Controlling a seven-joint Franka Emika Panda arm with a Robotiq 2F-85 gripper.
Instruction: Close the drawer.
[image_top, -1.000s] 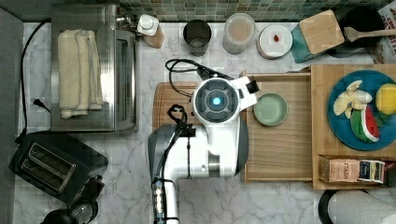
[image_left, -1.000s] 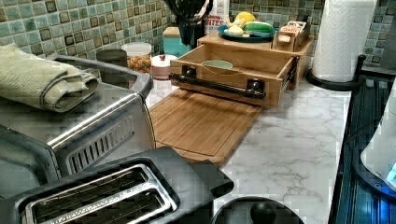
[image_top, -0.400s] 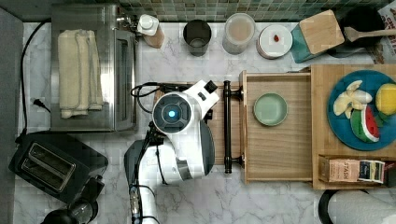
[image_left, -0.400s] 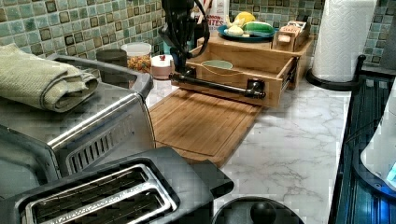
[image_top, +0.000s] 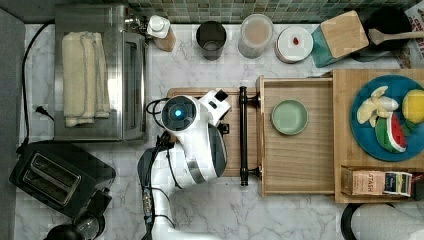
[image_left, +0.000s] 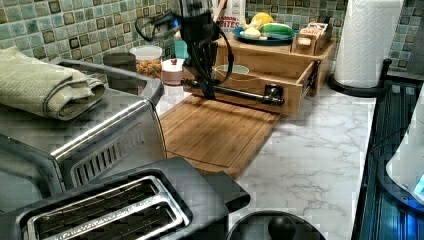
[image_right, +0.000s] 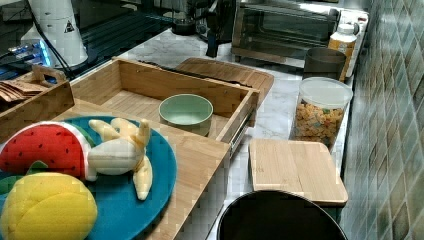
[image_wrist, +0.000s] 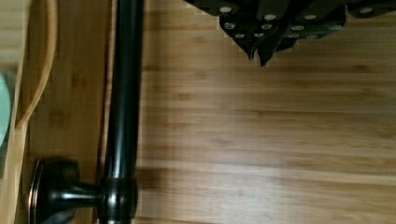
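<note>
Now your gripper (image_wrist: 261, 58), fingers seemingly pinched narrow and empty, hangs over the bamboo cutting board (image_left: 215, 132), just beside the pulled-out light-wood drawer (image_top: 300, 170); its long black bar handle (image_top: 243, 135) lies crosswise to your push.

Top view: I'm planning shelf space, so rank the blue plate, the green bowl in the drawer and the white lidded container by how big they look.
1. Blue plate, largest, though partly cut off at the edge.
2. Green bowl and white lidded container: they look alike, so no ranking.
</note>
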